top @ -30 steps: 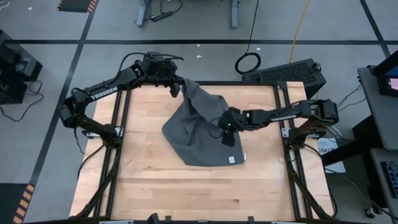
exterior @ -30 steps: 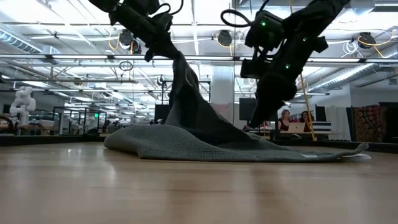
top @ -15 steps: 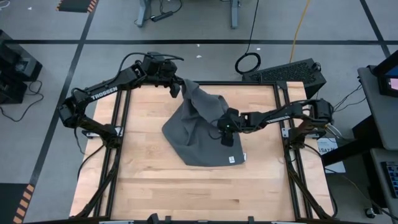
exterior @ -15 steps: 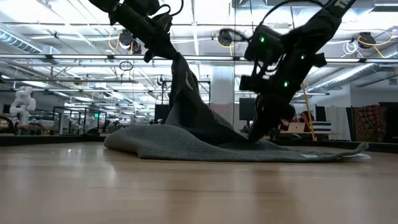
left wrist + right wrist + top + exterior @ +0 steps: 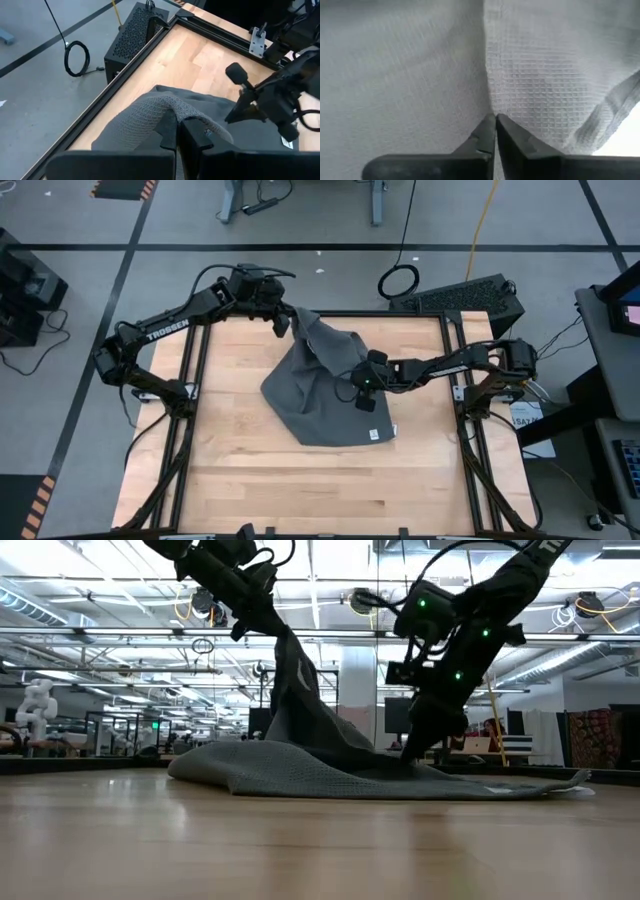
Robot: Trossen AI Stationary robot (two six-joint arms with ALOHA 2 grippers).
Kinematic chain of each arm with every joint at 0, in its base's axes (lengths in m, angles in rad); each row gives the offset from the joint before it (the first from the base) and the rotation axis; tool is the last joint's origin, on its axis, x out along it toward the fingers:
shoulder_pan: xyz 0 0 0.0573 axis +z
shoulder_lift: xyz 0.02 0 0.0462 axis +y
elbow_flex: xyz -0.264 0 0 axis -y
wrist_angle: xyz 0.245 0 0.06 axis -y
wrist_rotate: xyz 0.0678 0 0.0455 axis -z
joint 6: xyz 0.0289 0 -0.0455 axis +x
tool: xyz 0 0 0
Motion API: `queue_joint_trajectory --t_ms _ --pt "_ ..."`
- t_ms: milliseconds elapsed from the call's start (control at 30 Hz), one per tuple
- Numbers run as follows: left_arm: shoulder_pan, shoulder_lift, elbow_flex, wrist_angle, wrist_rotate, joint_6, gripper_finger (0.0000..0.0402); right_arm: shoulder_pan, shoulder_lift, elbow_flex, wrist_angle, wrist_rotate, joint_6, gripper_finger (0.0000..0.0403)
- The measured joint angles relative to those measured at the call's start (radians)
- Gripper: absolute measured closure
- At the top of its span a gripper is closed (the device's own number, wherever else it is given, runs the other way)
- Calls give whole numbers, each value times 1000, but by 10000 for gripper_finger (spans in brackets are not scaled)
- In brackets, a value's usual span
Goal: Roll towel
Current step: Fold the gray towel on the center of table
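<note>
Towel (image 5: 325, 395) is on the wooden table (image 5: 250, 480), roughly mid-table toward its far side. Dark grey waffle weave, not rolled, lying as a crumpled sheet. One corner is pulled up off the table near the far edge; the rest drapes down and spreads flat toward the table centre. Small white tag (image 5: 372, 434) sits at the towel edge nearest the table front.

Left gripper (image 5: 283, 323) is above the table's far edge, left of centre. Fingers (image 5: 197, 140) are pinched together on the raised towel corner; wrist view shows fabric bunched over the fingertips. Low view: that corner hangs up as a peak with the cloth sloping down to the table from it.

Right gripper (image 5: 362, 395) is down on the towel's middle, right of the table centre, arm reaching in from the table's right side. Its wrist view shows the two fingers (image 5: 485, 135) closed tip to tip against the weave, at a crease. It probably has a pinch of cloth, but the fabric between the tips is hard to make out. Low view has this gripper's tip (image 5: 412, 750) touching the towel where it lies on the table.

Black perforated box (image 5: 465, 298) sits on the floor just beyond the table's far right corner, with a coiled cable (image 5: 399, 281) beside it.
</note>
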Motion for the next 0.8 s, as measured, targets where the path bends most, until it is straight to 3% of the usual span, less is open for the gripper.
queue_joint_trajectory --t_ms 267,500,800 --pt "0 0 0 -7 13 3 390 -29 -181 0 -113 -105 114 401" --pt "0 48 0 -7 2 62 368 -72 -349 0 -183 -107 270 402" --pt "-9 189 -1 -39 81 185 313 -174 -437 0 -203 -97 366 403"
